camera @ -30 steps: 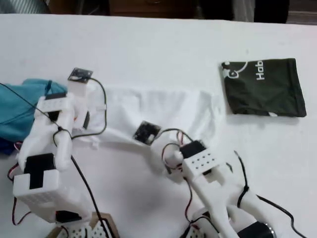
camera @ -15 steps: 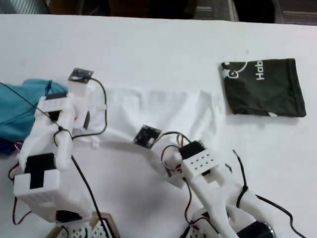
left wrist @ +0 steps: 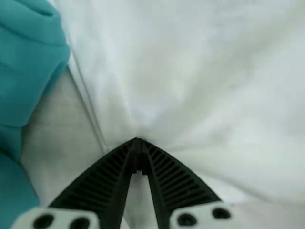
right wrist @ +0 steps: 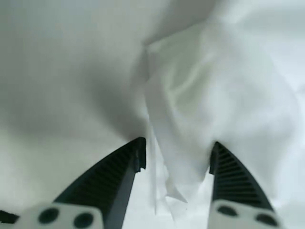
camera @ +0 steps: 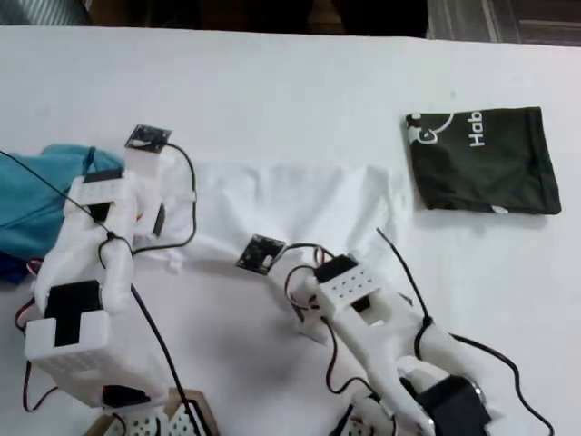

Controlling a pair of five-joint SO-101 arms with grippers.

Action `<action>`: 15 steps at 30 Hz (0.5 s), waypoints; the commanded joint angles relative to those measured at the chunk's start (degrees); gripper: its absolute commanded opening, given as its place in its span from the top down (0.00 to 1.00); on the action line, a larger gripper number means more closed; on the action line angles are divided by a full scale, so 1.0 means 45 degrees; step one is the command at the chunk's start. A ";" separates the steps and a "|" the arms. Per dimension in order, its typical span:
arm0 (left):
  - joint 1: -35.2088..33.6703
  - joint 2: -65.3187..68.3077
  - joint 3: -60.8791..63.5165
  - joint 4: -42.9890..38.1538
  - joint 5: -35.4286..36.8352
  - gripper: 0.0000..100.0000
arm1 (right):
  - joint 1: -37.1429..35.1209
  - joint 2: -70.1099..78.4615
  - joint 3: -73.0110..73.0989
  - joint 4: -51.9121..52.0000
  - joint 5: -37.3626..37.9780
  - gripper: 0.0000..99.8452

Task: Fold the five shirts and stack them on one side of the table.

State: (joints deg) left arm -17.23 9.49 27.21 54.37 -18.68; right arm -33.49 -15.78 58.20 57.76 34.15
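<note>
A white shirt [camera: 290, 200] lies spread across the middle of the table. My left arm [camera: 100, 227] stands over the shirt's left end, and my left gripper [left wrist: 138, 148] is shut on a pinch of white shirt [left wrist: 190, 86] fabric beside a teal shirt [left wrist: 28, 62]. My right arm [camera: 349, 291] is at the shirt's near edge. My right gripper [right wrist: 176, 152] is open, its two fingers straddling a raised fold of the white shirt [right wrist: 209, 95]. A dark green shirt [camera: 481, 159] lies folded at the right. The teal shirt [camera: 36, 195] is bunched at the left edge.
A darker blue cloth [camera: 9, 268] peeks out under the teal shirt at the left edge. Cables run over both arms. A cardboard piece [camera: 195, 416] sits at the near edge. Bare white table [camera: 272, 91] stretches along the far side.
My right arm has swung left and drawn slightly toward the near edge, its wrist turning along the white shirt's near edge. The left arm and the shirts have kept still.
</note>
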 commanded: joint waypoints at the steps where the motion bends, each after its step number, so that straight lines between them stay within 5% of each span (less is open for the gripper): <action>1: 0.0117 -0.0176 0.0049 -0.0176 0.0000 0.97 | 0.0010 0.0869 -0.0449 0.0107 0.0059 0.80; 6: 0.0117 -0.0176 0.0049 -0.0176 0.0000 0.97 | 0.0733 0.1846 -0.1211 0.0440 0.0059 0.99; 15: 0.0117 -0.0176 0.0049 -0.0176 0.0000 0.97 | 0.0928 0.2061 -0.1661 0.0635 0.0078 0.98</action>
State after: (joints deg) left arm -17.14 9.49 27.21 54.37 -18.68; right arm -29.45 -7.87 51.25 59.25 34.15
